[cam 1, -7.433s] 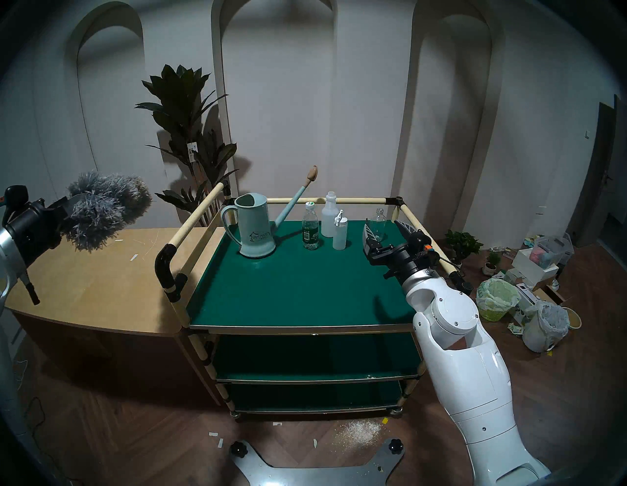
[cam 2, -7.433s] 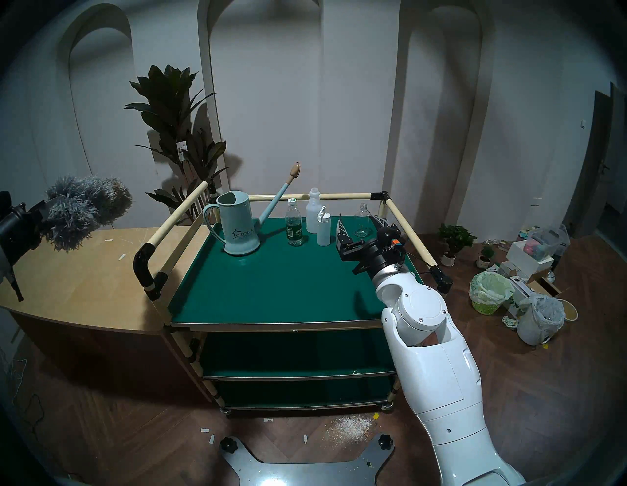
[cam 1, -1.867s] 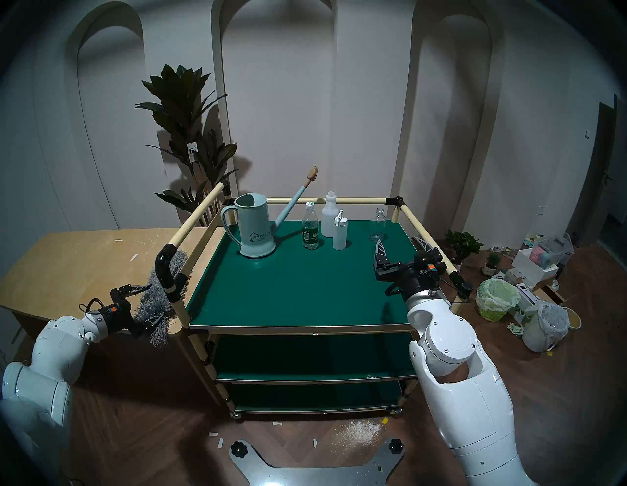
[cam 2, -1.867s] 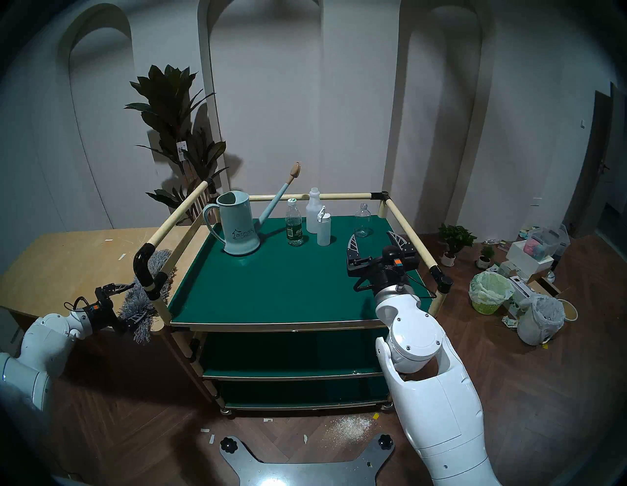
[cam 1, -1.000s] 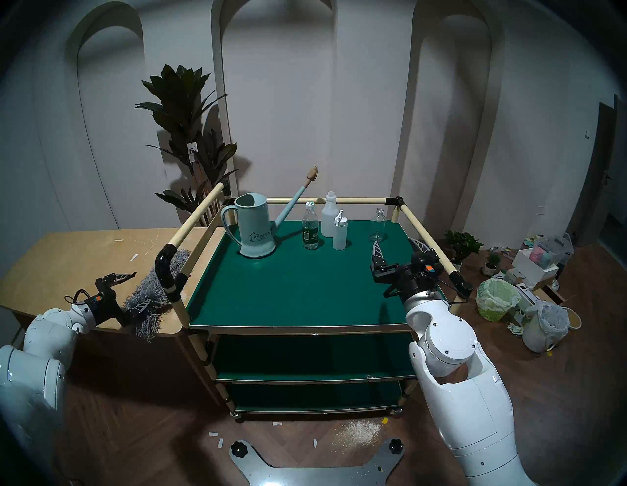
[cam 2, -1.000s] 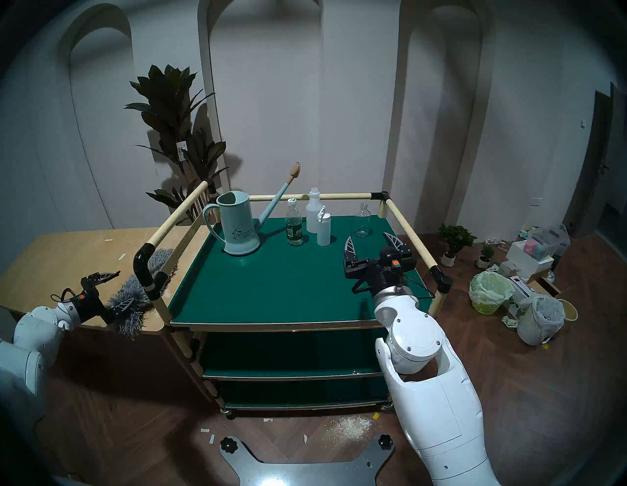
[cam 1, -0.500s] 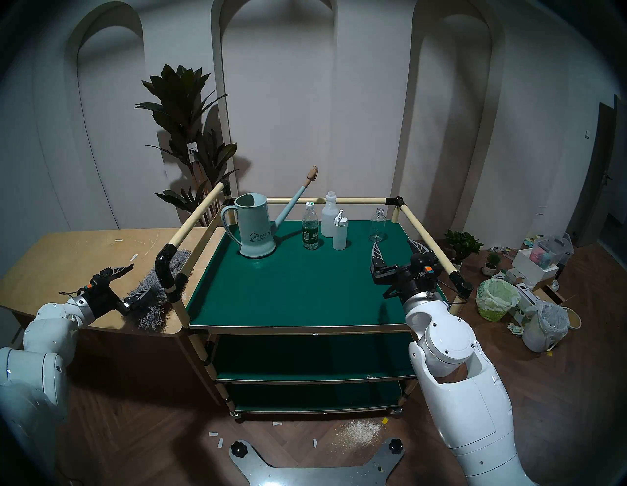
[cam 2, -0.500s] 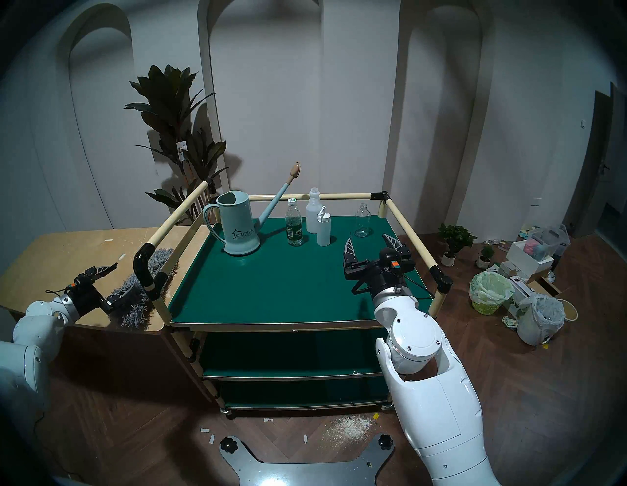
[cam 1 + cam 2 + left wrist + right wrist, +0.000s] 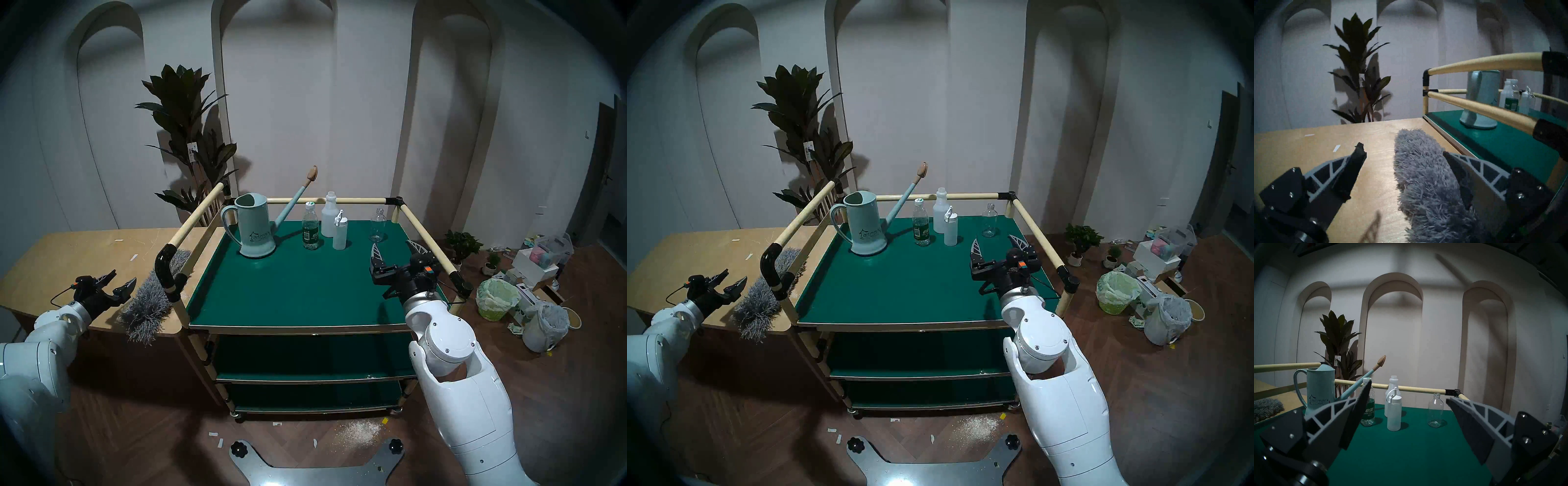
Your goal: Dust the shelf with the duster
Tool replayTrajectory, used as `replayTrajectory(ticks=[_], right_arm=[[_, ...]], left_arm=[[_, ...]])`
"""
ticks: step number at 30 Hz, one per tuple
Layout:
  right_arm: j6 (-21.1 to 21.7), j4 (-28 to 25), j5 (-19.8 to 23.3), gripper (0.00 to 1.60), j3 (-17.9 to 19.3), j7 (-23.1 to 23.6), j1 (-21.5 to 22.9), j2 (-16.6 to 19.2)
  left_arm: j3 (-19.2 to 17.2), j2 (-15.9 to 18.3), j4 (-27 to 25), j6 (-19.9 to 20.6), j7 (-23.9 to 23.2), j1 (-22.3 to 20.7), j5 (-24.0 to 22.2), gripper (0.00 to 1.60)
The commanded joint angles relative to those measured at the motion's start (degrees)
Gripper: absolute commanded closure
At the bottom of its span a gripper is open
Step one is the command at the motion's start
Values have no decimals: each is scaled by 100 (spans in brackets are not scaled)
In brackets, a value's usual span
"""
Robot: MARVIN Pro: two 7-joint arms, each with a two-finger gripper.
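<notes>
The duster [image 9: 146, 307] is shaggy grey microfibre, matt and rough, lying on the right edge of a table [image 9: 84, 258] of pale, smooth, matt wood. The shelf [image 9: 291, 281] beside it looks like matt green board with a thin metal strip along its front edge, railed by cream tubes [image 9: 195, 217] with a dull finish and glossy black plastic joints [image 9: 164, 263]. Along the shelf's far edge stand a matt pale-blue plastic can [image 9: 254, 225], a clear bottle [image 9: 377, 224] and frosted white plastic bottles [image 9: 334, 224], while the floor [image 9: 135, 441] is dark wood with a slight sheen.
</notes>
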Motion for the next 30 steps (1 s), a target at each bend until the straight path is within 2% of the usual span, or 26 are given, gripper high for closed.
replayTrajectory(ticks=[1, 12, 17, 23, 30], right_arm=[[-38, -88, 16, 0, 40, -15, 92, -20], [-18, -8, 60, 0, 79, 17, 141, -36], [-25, 19, 72, 0, 47, 34, 195, -62], [-30, 47, 93, 0, 24, 40, 279, -99], [-34, 83, 127, 0, 14, 39, 393, -123]], left_arm=[[-90, 51, -398, -112, 54, -476, -89, 0], [-156, 339, -1127, -719, 264, -626, -65, 0], [-265, 425, -1515, -857, 278, -803, -144, 0], [-358, 353, -1931, -868, 239, -950, -246, 0], [-341, 91, -2441, -809, 111, -1102, -360, 0]])
